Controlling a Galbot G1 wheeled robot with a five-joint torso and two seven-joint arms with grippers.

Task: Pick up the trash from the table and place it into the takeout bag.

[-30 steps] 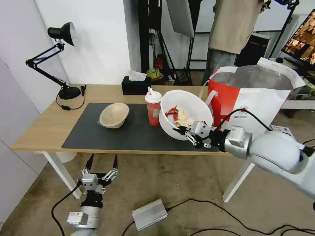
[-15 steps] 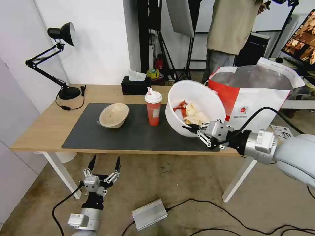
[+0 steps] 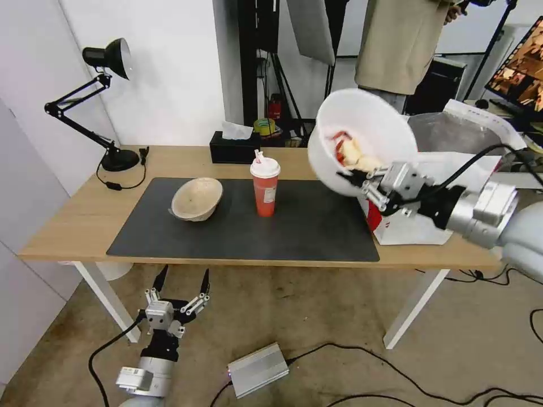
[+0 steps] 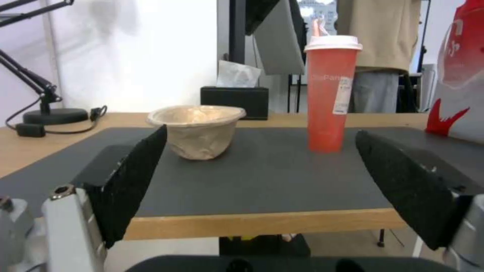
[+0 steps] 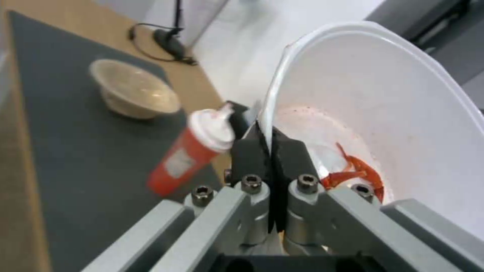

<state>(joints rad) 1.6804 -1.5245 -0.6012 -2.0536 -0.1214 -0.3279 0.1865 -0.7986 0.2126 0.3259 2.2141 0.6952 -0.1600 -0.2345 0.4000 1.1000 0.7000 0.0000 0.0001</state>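
Bowl (image 3: pixel 367 127) in right hand (image 3: pixel 362 183), now higher, beside bag (image 3: pixel 452 164).

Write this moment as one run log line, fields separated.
right pincer: shut on white bowl, raised beside takeout bag | left pincer: open, in front of table | red cup, beige bowl: on mat

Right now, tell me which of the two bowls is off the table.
The wide white bowl with food scraps: the right tool pinches its rim and holds it tilted in the air near the takeout bag. The beige paper bowl sits on the dark mat.
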